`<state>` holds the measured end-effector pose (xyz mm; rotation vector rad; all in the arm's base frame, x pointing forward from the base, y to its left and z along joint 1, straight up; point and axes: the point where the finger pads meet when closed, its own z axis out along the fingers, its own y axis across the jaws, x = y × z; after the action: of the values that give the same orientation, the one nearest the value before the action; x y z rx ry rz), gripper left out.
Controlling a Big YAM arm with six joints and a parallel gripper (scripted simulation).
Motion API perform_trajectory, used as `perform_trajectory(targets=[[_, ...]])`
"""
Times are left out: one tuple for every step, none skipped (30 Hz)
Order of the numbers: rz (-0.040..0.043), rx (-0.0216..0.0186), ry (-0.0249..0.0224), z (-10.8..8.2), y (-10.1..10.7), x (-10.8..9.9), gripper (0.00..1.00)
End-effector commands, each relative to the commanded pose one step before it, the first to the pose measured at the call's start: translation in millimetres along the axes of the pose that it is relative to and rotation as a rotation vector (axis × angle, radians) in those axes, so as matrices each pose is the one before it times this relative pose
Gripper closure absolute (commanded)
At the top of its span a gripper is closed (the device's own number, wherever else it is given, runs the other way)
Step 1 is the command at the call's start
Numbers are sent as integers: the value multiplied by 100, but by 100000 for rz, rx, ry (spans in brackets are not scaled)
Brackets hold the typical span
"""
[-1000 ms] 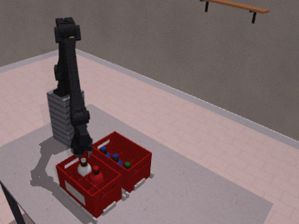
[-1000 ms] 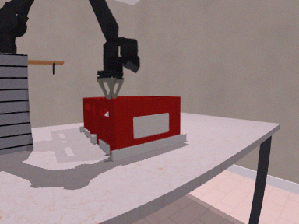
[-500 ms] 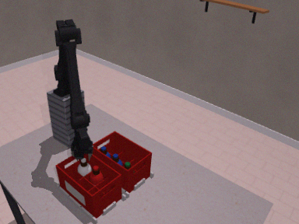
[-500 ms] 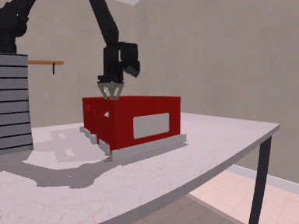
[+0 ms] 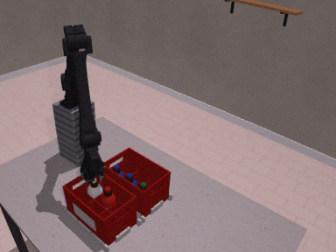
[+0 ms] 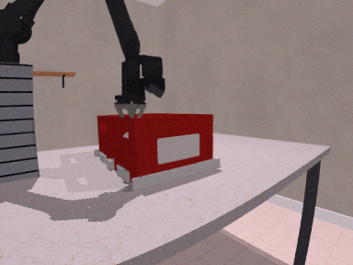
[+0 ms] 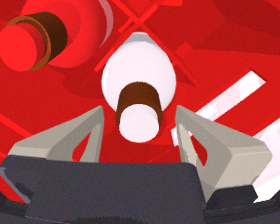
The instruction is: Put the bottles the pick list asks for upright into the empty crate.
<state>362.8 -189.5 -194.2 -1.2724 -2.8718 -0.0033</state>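
Observation:
Two red crates stand side by side on the table. The near crate [image 5: 102, 207] holds a white bottle [image 5: 94, 189] and a red bottle [image 5: 108, 198], both upright. The far crate [image 5: 140, 179] holds bottles with blue caps [image 5: 129, 175] and a green cap [image 5: 143, 185]. My gripper [image 5: 93, 180] [image 6: 130, 112] is open just above the near crate's rim. In the wrist view my fingers stand on either side of the white bottle's cap [image 7: 139, 118] without touching it, and the red bottle [image 7: 63, 25] is at the upper left. I cannot make out the pick list.
The arm's grey ribbed pedestal [image 5: 67, 131] stands behind the crates. Pale rails run along the crates' bases [image 6: 175, 171]. A white strip [image 7: 231, 97] shows through the crate's handle slot in the wrist view. The table edge is close to the near crate's front. A wooden shelf [image 5: 255, 3] hangs on the wall.

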Motion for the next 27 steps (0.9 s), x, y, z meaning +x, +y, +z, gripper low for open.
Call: perform_trajectory(targets=[[-528, -1029, -2291, -443, 393, -1019, 39], [0, 0, 0, 3, -1, 1, 39], [0, 0, 0, 3, -1, 1, 39], [0, 0, 0, 3, -1, 1, 39], [0, 0, 0, 3, -1, 1, 39], [0, 0, 0, 3, -1, 1, 39], [0, 0, 0, 3, -1, 1, 100], [0, 0, 0, 3, -1, 1, 100], [1, 0, 1, 3, -3, 1, 100], [0, 0, 0, 3, -2, 1, 100], [0, 0, 1, 3, -3, 0, 100], [0, 0, 0, 2, -2, -1, 100], [0, 0, 0, 0, 0, 0, 100], [0, 0, 0, 0, 0, 0, 100], [0, 0, 0, 1, -2, 0, 100], [0, 0, 0, 1, -2, 0, 100], [0, 0, 0, 1, -2, 0, 100], [0, 0, 0, 1, -2, 0, 100], [0, 0, 0, 1, -2, 0, 100], [0, 0, 0, 1, -2, 0, 100], [0, 0, 0, 1, -2, 0, 100], [0, 0, 0, 1, -2, 0, 100], [0, 0, 0, 1, -2, 0, 100], [0, 0, 0, 1, -2, 0, 100], [0, 0, 0, 1, -2, 0, 100], [0, 0, 0, 1, -2, 0, 100], [0, 0, 0, 1, -2, 0, 100]])
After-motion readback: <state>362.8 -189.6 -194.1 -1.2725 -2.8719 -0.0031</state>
